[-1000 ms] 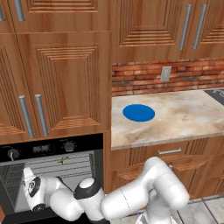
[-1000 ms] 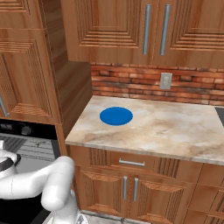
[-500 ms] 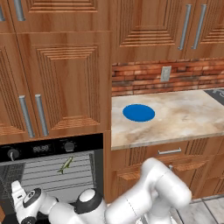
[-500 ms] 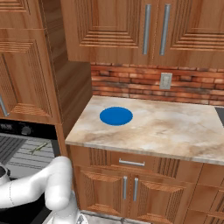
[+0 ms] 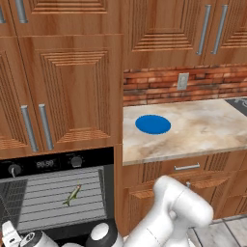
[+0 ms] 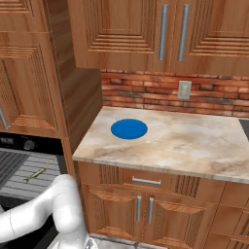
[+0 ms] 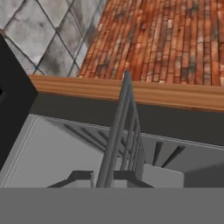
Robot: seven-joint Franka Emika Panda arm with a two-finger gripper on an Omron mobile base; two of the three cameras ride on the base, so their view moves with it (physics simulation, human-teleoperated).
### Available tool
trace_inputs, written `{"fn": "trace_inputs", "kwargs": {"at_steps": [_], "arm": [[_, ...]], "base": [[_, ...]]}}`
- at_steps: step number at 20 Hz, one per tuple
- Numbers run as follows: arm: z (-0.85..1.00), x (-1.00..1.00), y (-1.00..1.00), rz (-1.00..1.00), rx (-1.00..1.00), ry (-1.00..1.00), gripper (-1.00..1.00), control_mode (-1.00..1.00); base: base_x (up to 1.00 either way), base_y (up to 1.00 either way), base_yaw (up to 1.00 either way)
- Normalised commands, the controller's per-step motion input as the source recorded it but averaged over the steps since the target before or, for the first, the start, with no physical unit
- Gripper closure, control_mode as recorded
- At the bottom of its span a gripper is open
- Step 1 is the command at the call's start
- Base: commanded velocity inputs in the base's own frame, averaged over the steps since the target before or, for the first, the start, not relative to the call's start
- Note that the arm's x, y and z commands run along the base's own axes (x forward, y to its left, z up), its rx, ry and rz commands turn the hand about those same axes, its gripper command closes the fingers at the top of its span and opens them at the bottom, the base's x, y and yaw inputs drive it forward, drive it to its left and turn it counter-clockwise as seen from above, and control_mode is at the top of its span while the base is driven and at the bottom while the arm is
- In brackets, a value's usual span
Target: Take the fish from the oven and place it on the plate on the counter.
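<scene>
fish (image 5: 72, 194): lies on a grey wire rack (image 5: 58, 212) inside the open oven (image 5: 53, 164), around the rack's middle
plate (image 5: 153, 124): flat on the counter (image 5: 193, 130), near its left edge
jaws: cannot tell whether spread or pressed together

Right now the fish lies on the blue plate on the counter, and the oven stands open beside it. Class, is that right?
Not quite. The fish lies on a wire rack inside the open oven, as the left base view shows. The blue plate on the counter holds nothing.
</scene>
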Motion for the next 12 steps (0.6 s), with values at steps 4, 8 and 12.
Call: {"fn": "trace_inputs", "kwargs": {"at_steps": [4,8,12], "arm": [[-0.44,-0.84,0.0,0.02,0.0,-0.04,1.0,-1.0],[-0.25,-0.85,0.0,0.02,0.0,0.03,1.0,-1.0],[-0.34,-0.95,0.0,0.03,0.0,0.04,1.0,-1.0]], "base": [[0.0,0.0,0.0],[0.0,0.0,0.0],[0.0,0.0,0.0]]}}
